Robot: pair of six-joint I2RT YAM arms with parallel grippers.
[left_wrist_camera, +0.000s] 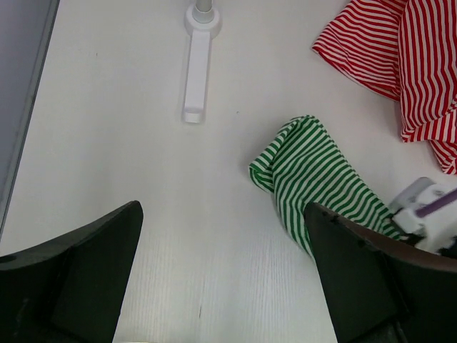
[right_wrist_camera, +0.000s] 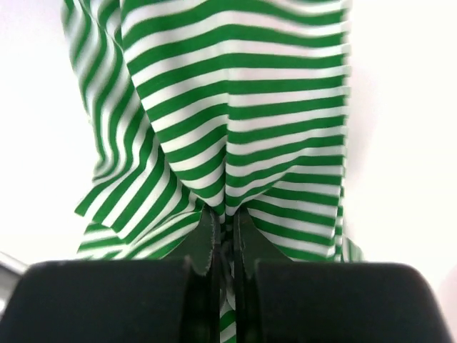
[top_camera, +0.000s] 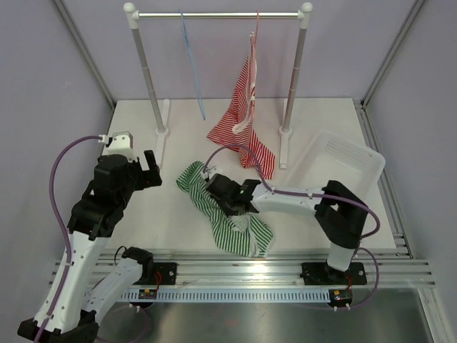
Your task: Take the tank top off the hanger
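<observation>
A green-and-white striped tank top (top_camera: 239, 236) lies crumpled on the white table, off any hanger. My right gripper (top_camera: 216, 191) is low over it and shut on a fold of the fabric; the right wrist view shows the cloth (right_wrist_camera: 235, 107) pinched between the closed fingers (right_wrist_camera: 225, 223). A thin blue hanger (top_camera: 191, 64) hangs bare on the rack rail (top_camera: 221, 14). My left gripper (top_camera: 153, 168) is open and empty above bare table, left of the green top (left_wrist_camera: 314, 171); its fingers (left_wrist_camera: 93, 271) stand wide apart.
A red-and-white striped tank top (top_camera: 246, 121) hangs from a red hanger (top_camera: 255, 43) on the rail, its hem resting on the table; it also shows in the left wrist view (left_wrist_camera: 400, 43). A clear plastic bin (top_camera: 343, 161) stands at right. Rack feet (left_wrist_camera: 196, 78) stand on the table.
</observation>
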